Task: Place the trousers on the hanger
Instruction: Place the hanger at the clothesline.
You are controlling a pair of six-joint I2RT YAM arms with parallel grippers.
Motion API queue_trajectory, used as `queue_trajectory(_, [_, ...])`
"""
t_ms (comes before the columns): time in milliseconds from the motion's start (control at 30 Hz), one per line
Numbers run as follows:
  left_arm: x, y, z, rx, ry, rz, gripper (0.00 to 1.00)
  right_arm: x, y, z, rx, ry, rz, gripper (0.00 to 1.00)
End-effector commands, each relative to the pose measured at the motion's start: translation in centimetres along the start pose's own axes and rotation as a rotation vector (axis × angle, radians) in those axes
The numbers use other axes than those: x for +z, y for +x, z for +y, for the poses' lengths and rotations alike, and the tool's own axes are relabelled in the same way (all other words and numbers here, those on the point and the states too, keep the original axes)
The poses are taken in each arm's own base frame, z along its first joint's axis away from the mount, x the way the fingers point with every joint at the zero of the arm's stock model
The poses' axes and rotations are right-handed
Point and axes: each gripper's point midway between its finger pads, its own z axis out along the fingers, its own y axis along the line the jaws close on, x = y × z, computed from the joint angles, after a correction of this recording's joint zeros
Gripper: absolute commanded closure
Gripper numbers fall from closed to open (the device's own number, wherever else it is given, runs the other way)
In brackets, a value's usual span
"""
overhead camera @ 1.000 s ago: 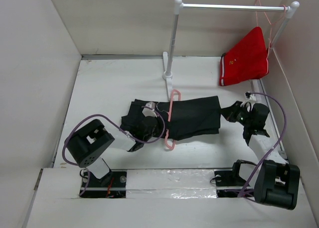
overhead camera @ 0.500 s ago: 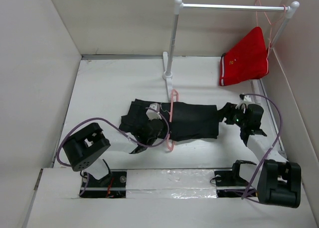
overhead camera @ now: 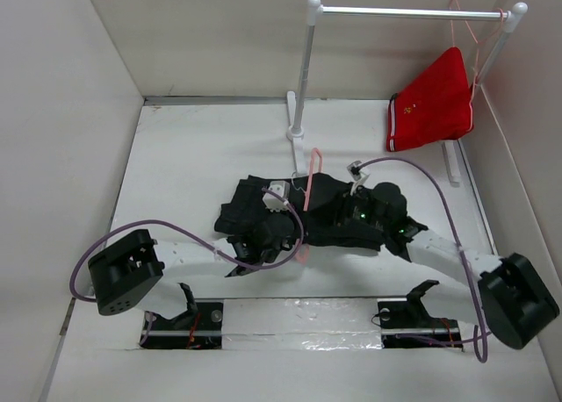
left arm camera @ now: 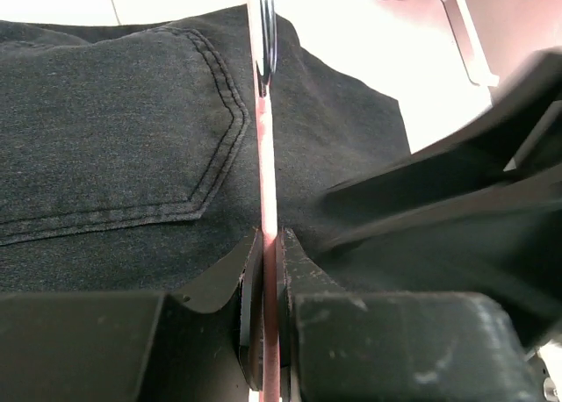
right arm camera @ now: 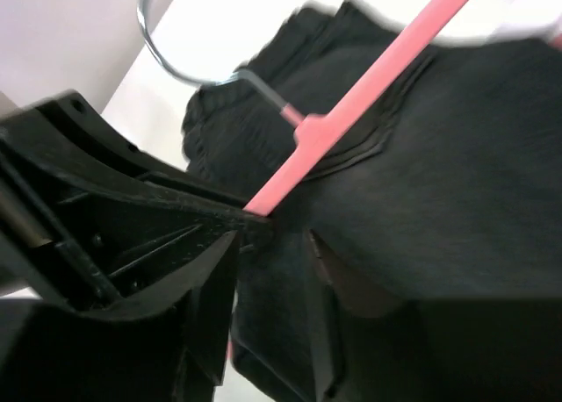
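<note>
Trousers (overhead camera: 327, 211) lie bunched on table (overhead camera: 193, 156), just in front of rack (overhead camera: 301, 68) base. Hanger (overhead camera: 310, 181) lies across trousers, hook pointing left. Left gripper (left arm camera: 268, 244): jaws clenched on hanger's pink bar, beside back pocket. Right gripper (right arm camera: 272, 244) moves well above trousers right of hanger; jaws slightly apart over fabric, cannot tell whether grasping. Red shorts (overhead camera: 435, 99) hang at rack's right end.

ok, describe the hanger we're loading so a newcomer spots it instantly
Find the black jeans mid-table, in front of the white rack. The hanger is the thin pale-pink bar running across them, pinched in the left gripper. The other pink hanger hangs on the rail holding red shorts.
</note>
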Motion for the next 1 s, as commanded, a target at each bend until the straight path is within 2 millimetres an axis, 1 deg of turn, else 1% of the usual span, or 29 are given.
queue_trajectory(0, [-0.6, -4.4, -3.2, -0.078, 0.076, -0.121, 1.0, 2.4, -2.5, 3.9, 0.049, -0.139, -0.106, 0.54])
queue_trajectory(33, [-0.7, -4.3, -3.2, -0.074, 0.079, -0.116, 1.0, 2.7, -2.1, 4.2, 0.08, -0.146, -0.105, 0.49])
queue_trajectory(67, [-0.7, -4.5, -3.4, -0.073, 0.08, -0.117, 1.0, 3.0, -2.1, 4.1, 0.092, -0.135, -0.117, 0.49])
queue_trajectory(100, [-0.8, -4.3, -3.6, -0.066, 0.081, -0.112, 1.0, 3.2, -1.9, 4.8, 0.096, -0.151, -0.125, 0.48])
queue_trajectory(133, [-0.9, -4.6, -3.6, -0.072, 0.085, -0.121, 1.0, 3.6, -1.5, 4.2, 0.104, -0.135, -0.115, 0.48])
queue_trajectory(167, [-1.0, -4.4, -3.4, -0.073, 0.087, -0.119, 1.0, 3.9, -1.1, 4.5, 0.105, -0.145, -0.102, 0.48])
queue_trajectory(200, [-1.1, -4.5, -3.6, -0.084, 0.099, -0.121, 1.0, 4.0, -1.0, 4.4, 0.113, -0.147, -0.099, 0.48])
queue_trajectory(233, [-1.3, -4.2, -4.1, -0.085, 0.116, -0.111, 1.0, 4.2, -1.3, 4.6, 0.134, -0.162, -0.117, 0.49])
queue_trajectory(267, [-1.3, -4.3, -4.2, -0.081, 0.121, -0.112, 1.0, 4.2, -1.1, 4.8, 0.146, -0.166, -0.126, 0.5])
queue_trajectory(333, [-1.6, -4.3, -4.7, -0.078, 0.13, -0.114, 1.0, 4.3, -1.5, 4.9, 0.165, -0.174, -0.15, 0.51])
queue_trajectory(367, [-1.6, -4.3, -4.5, -0.078, 0.127, -0.117, 1.0, 4.5, -1.2, 4.7, 0.174, -0.173, -0.141, 0.51])
queue_trajectory(433, [-1.9, -4.1, -4.9, -0.092, 0.15, -0.116, 1.0, 4.5, -1.5, 4.6, 0.203, -0.18, -0.155, 0.51])
queue_trajectory(500, [-2.0, -4.1, -5.0, -0.085, 0.16, -0.114, 1.0, 4.7, -1.2, 4.2, 0.229, -0.165, -0.154, 0.51])
queue_trajectory(567, [-2.0, -4.3, -4.9, -0.082, 0.152, -0.122, 1.0, 4.9, -1.1, 4.2, 0.246, -0.173, -0.151, 0.5])
queue_trajectory(667, [-2.0, -4.2, -4.7, -0.09, 0.153, -0.127, 1.0, 4.2, -2.1, 4.0, 0.296, -0.211, -0.208, 0.5])
queue_trajectory(700, [-1.9, -4.0, -4.5, -0.081, 0.146, -0.12, 1.0, 3.8, -2.8, 3.6, 0.304, -0.22, -0.246, 0.49])
queue_trajectory(733, [-1.9, -4.1, -4.5, -0.074, 0.139, -0.122, 1.0, 3.7, -2.6, 3.2, 0.318, -0.215, -0.24, 0.49])
queue_trajectory(767, [-1.9, -4.0, -4.2, -0.071, 0.133, -0.125, 1.0, 3.7, -2.3, 3.3, 0.324, -0.221, -0.229, 0.48])
queue_trajectory(833, [-2.0, -4.3, -4.0, -0.086, 0.132, -0.139, 1.0, 3.5, -2.6, 2.8, 0.328, -0.225, -0.24, 0.48])
queue_trajectory(867, [-2.1, -4.2, -3.9, -0.09, 0.13, -0.136, 1.0, 3.3, -2.6, 3.0, 0.333, -0.238, -0.245, 0.48])
queue_trajectory(967, [-2.0, -4.3, -3.6, -0.073, 0.104, -0.139, 1.0, 2.8, -3.2, 2.2, 0.333, -0.231, -0.266, 0.48])
